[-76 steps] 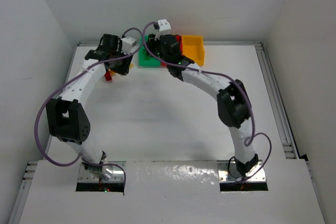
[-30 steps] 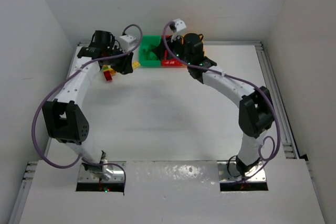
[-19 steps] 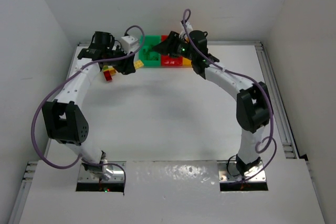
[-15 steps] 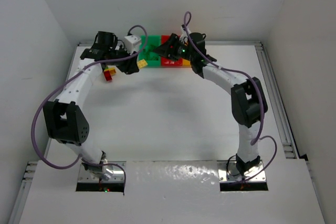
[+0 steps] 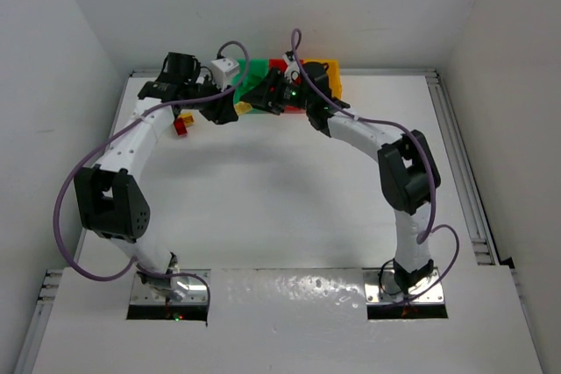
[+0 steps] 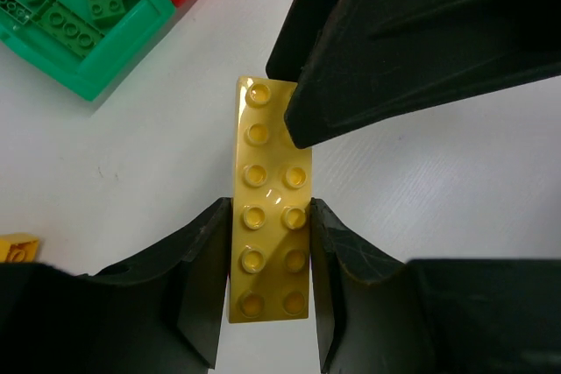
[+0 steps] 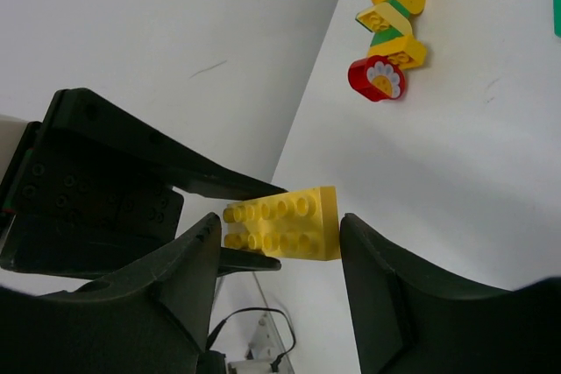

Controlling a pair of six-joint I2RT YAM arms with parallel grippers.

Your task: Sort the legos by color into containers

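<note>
1. The left gripper is clamped on one end of the long yellow lego, with a finger on each long side.
2. The lego's long axis runs straight out from the jaws. Its studs face the wrist camera and its free end points toward the right gripper.
3. The right gripper is spread, its fingers flanking that free end; whether they touch it is unclear.
4. The lego is held just in front of the green bin, with the red bin and the yellow bin alongside.

L pincer clamps yellow 2x6 brick, green bin at upper left
</note>
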